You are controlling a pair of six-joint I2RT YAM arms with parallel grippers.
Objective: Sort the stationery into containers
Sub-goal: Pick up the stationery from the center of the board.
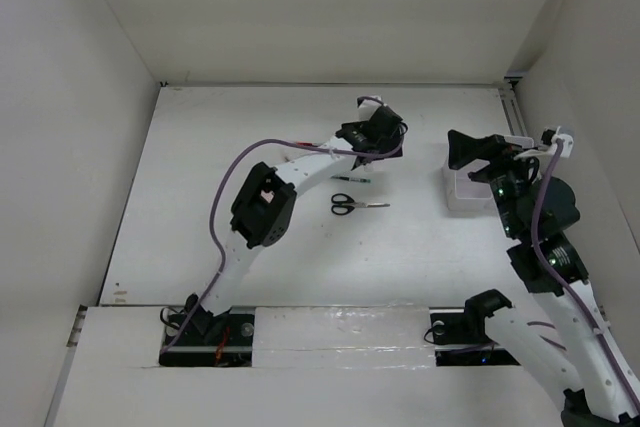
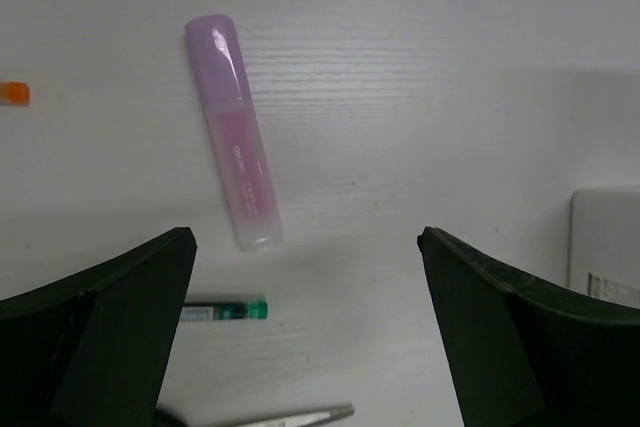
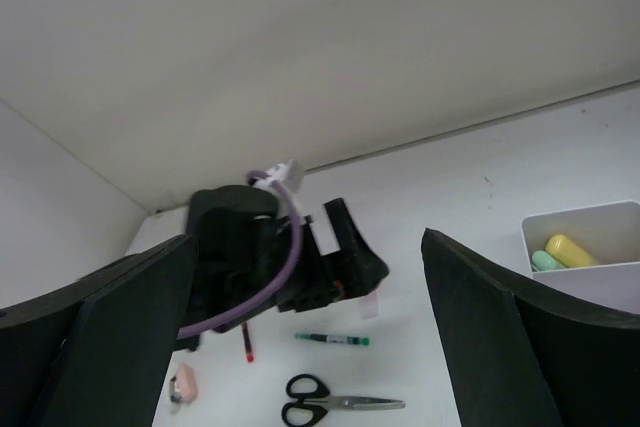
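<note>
White tabletop w/ white walls round it. On it the pink marker (image 2: 233, 132) lies flat, cap end pointing away from the wrist cam, barrel a bit skewed.

Risk, my read: the marker is off-centre to the left gripper (image 2: 303, 237), nearer the finger at the view's left. On closing, that finger prob. hits first & shoves or rolls the smooth barrel instead of pinching it. Also a green-capped pen (image 2: 225, 311) sits just past the marker's near end, partly hidden by that same finger, so a straight drop could pin or drag it. Further out from the marker on that side lie the scissors (image 2: 300, 417). The white bin (image 2: 605, 242) is off to the marker's right, apart.

Rel. to hand: marker lies below & ahead of the fingertips, not betw. them yet, no contact. Left jaws spread wide, empty. The right gripper (image 3: 305, 239) is also wide & empty, over by the bin, well apart from the marker.
</note>
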